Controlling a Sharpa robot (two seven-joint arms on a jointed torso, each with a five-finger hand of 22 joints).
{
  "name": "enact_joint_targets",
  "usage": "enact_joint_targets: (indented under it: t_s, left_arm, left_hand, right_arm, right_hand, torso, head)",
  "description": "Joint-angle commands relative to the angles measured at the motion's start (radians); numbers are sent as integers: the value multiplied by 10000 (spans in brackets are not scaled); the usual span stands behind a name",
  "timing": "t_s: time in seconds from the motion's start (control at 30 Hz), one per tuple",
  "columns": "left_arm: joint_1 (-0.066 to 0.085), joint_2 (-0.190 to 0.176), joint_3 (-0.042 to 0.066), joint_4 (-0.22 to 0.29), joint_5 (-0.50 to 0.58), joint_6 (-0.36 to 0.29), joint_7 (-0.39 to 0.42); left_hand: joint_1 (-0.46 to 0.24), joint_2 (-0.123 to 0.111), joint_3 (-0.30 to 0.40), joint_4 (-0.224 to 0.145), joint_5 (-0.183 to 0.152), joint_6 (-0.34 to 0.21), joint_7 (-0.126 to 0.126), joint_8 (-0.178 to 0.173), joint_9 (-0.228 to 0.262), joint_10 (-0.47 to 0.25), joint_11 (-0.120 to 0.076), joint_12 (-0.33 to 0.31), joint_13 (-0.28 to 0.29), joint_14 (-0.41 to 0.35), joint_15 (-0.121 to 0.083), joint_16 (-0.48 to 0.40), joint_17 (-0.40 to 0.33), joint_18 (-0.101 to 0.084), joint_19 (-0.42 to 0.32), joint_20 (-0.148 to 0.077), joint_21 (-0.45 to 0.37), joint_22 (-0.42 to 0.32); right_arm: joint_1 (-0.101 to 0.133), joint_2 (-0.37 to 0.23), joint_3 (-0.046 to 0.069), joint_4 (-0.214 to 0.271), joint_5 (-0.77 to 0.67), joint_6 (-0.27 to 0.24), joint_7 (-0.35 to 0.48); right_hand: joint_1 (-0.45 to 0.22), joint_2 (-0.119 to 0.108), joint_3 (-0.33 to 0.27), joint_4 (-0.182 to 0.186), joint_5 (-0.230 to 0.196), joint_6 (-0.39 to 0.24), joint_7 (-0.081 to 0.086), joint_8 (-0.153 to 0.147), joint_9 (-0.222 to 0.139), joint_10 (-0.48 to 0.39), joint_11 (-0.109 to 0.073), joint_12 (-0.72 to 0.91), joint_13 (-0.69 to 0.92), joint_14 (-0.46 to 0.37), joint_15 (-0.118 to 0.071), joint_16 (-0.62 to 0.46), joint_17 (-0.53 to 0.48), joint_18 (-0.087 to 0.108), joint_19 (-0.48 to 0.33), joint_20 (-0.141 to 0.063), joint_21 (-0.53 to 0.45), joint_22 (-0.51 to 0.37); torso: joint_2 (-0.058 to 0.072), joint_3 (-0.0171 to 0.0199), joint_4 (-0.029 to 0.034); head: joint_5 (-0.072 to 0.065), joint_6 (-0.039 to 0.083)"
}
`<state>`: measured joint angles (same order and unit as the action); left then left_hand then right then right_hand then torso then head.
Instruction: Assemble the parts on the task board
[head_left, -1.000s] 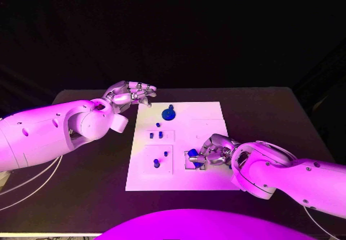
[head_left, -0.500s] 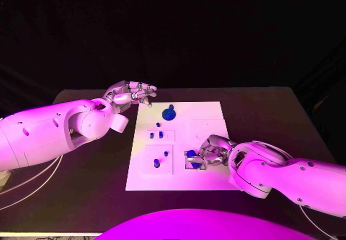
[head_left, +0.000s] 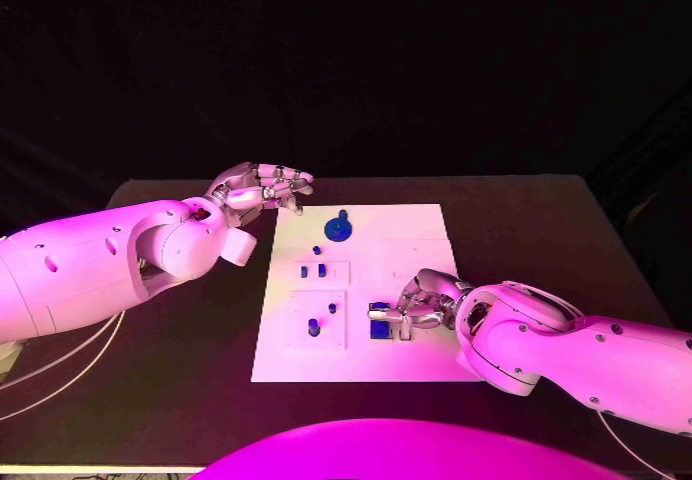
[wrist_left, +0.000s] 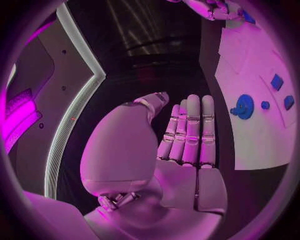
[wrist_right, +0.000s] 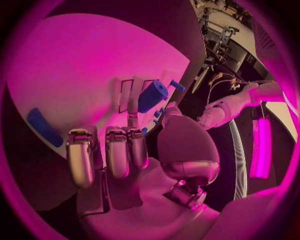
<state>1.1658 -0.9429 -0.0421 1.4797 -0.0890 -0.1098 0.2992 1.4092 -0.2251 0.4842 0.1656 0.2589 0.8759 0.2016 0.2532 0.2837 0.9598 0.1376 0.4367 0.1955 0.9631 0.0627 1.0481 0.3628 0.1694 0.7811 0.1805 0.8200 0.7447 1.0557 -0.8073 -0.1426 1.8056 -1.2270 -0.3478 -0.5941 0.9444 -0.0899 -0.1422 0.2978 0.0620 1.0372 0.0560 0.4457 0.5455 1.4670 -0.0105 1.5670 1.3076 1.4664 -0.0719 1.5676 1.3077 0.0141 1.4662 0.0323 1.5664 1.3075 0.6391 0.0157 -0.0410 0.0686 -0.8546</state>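
R hand (head_left: 421, 305) pinches blue part (head_left: 384, 318) over task board (head_left: 418, 225); L hand (head_left: 264, 186) empty, fingers loosely spread. I judge misalignment may jam it.

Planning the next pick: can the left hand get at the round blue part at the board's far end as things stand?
Probably yes. The left hand hovers open just off the task board's far left corner, holding nothing, and the round blue part lies close beside it with bare board between. The right hand is busy at the near end.
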Motion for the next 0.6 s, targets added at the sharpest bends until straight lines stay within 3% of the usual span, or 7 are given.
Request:
enact_joint_targets:
  t_s: [0.03, 0.17, 0.27, 0.33, 0.4, 0.6]
  left_arm:
    - [5, -6, 7, 38, 53, 151, 44]
    - [5, -22, 7, 46, 53, 154, 43]
    - [5, -44, 7, 51, 53, 150, 35]
    - [5, -57, 7, 52, 53, 147, 31]
    - [5, -69, 7, 53, 53, 145, 26]
    - [5, -82, 6, 55, 52, 151, 19]
  left_hand:
    - [-4, 86, 13, 72, 27, -78, -4, 64, -13, -87, -12, 53, -18, -17, 89, -64, 6, 121, 72, 2, -27, -14]
    - [-4, 86, 13, 72, 27, -78, -4, 64, -13, -87, -12, 53, -18, -17, 89, -64, 6, 121, 72, 2, -27, -14]
    - [-4, 86, 13, 72, 27, -78, -4, 64, -13, -87, -12, 53, -18, -17, 89, -64, 6, 121, 72, 2, -27, -14]
    - [-4, 86, 13, 72, 27, -78, -4, 64, -13, -87, -12, 53, -18, -17, 89, -64, 6, 121, 72, 2, -27, -14]
    - [-4, 86, 13, 72, 27, -78, -4, 64, -13, -87, -12, 53, -18, -17, 89, -64, 6, 121, 72, 2, -27, -14]
    - [-4, 86, 13, 72, 27, -78, -4, 64, -13, -87, -12, 53, -18, -17, 89, -64, 6, 121, 72, 2, -27, -14]
  right_arm:
    - [-20, -80, -2, 84, -500, 48, 91]
    - [-36, -230, -2, 252, -562, -148, 398]
    - [-43, -403, -1, 447, -544, -308, 717]
    - [-46, -523, 1, 588, -506, -388, 892]
    - [-47, -644, 2, 739, -466, -461, 1039]
    - [-49, -846, 5, 984, -333, -454, 1195]
  right_hand:
    - [29, -38, 40, -12, 40, -110, -5, 46, 4, 993, -68, -46, 2571, 1014, -79, -21, 2496, -141, 1046, -57, 44, 2633]
    - [456, 54, 192, -32, 11, -141, 4, 62, 7, 990, -60, -53, 2568, 1013, -70, -24, 2490, -141, 1046, -48, 44, 2633]
    - [1361, 199, 365, -69, -12, -155, -1, 90, 8, 1013, -66, -9, 2600, 1017, -74, -18, 2508, -141, 1046, -48, 44, 2633]
    - [1774, 143, 482, -78, -6, -147, -11, 106, 6, 1032, -72, 27, 2624, 1020, -79, -12, 2523, -141, 1046, -53, 44, 2633]
    - [2168, -72, 783, -61, 6, -141, -16, 114, -6, 1038, -76, 38, 2632, 1023, -85, -8, 2534, -141, 1046, -58, 44, 2633]
    - [2309, -213, 937, -65, 8, -118, -23, 125, -14, 1038, -83, 38, 2632, 1028, -89, 3, 2560, -141, 1046, -61, 44, 2633]
  torso:
    - [2, 0, 0]
    - [4, 4, 3]
    - [-2, 4, -8]
    - [-9, 3, -17]
    - [-10, -3, -15]
    - [-4, 2, -10]
  head:
    - [1, -10]
    - [6, -10]
    - [35, -16]
    - [44, -20]
    - [37, -22]
    - [40, -20]
